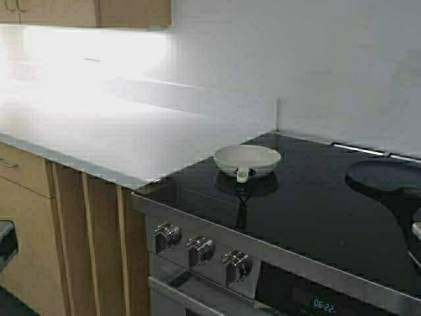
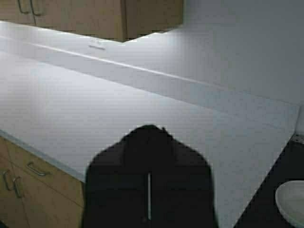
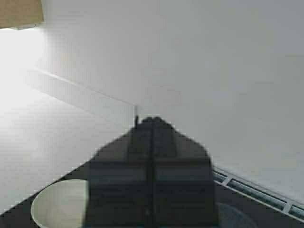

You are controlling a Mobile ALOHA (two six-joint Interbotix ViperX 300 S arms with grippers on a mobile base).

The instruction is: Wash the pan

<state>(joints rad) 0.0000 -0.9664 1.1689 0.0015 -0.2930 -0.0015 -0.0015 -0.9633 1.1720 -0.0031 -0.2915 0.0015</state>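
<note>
The pan point(image 1: 247, 158) is a small cream-white round pan on the black glass hob point(image 1: 309, 210), near its back left corner. Its short handle points toward me and ends in a pale tip point(image 1: 243, 174). Neither arm shows in the high view. In the left wrist view my left gripper point(image 2: 150, 129) is shut and empty, held over the white counter, with the pan's rim point(image 2: 290, 203) far off to one side. In the right wrist view my right gripper point(image 3: 152, 119) is shut and empty, above the hob, and part of the pan point(image 3: 59, 204) shows beside it.
A dark round flat pan point(image 1: 385, 176) lies on the hob at the right. A white counter point(image 1: 112, 131) runs left of the stove, over wooden cabinets point(image 1: 39, 217). Three knobs point(image 1: 200, 249) line the stove front. A white wall stands behind.
</note>
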